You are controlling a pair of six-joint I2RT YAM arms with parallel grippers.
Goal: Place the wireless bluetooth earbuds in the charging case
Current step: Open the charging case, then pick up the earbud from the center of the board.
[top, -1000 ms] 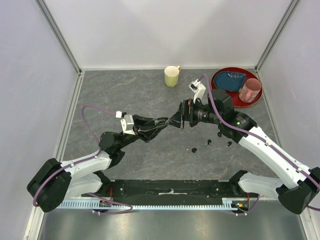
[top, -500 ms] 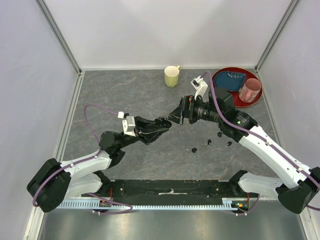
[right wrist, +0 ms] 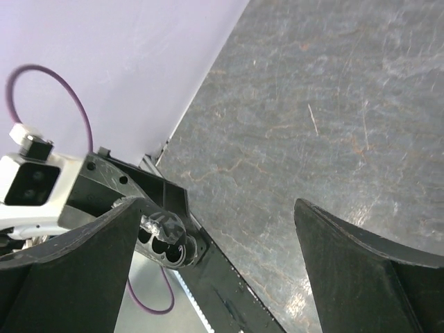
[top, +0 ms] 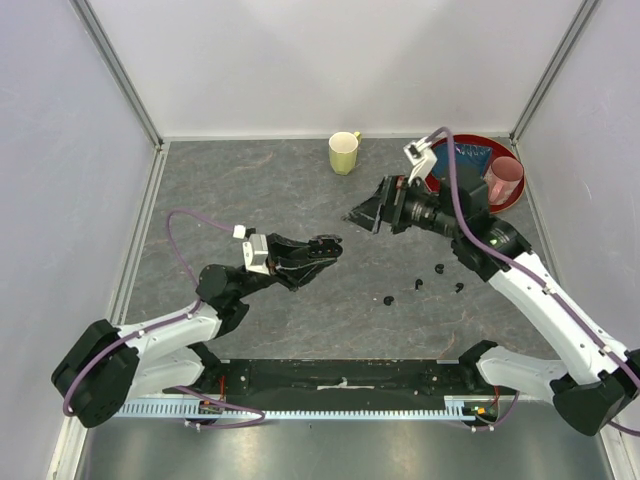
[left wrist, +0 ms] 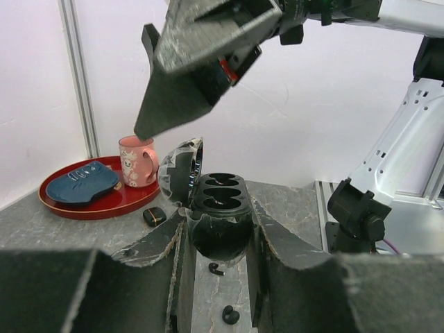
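The charging case [left wrist: 218, 201] is a glossy black oval box with its lid [left wrist: 182, 170] swung open and its sockets facing up. My left gripper [left wrist: 218, 239] is shut on it and holds it above the table [top: 250, 190]; the same gripper [top: 325, 245] shows mid-table in the top view. My right gripper [top: 365, 214] hangs open and empty, up and to the right of the case and apart from it. From the right wrist, the case [right wrist: 163, 244] shows past the left finger [right wrist: 69, 277]. Several earbuds [top: 389, 299] lie loose on the table, to the right of the case and nearer the front.
A yellow mug [top: 343, 152] stands at the back. The red tray [top: 440, 178] at the back right holds a pink cup [top: 500, 180] and a blue dish [top: 468, 158]. A small black box with a gold line [left wrist: 154, 216] lies near the tray. Walls close in three sides.
My right gripper has pulled back up and to the right, away from the case. The left gripper keeps the case and has sunk back slightly towards its base.
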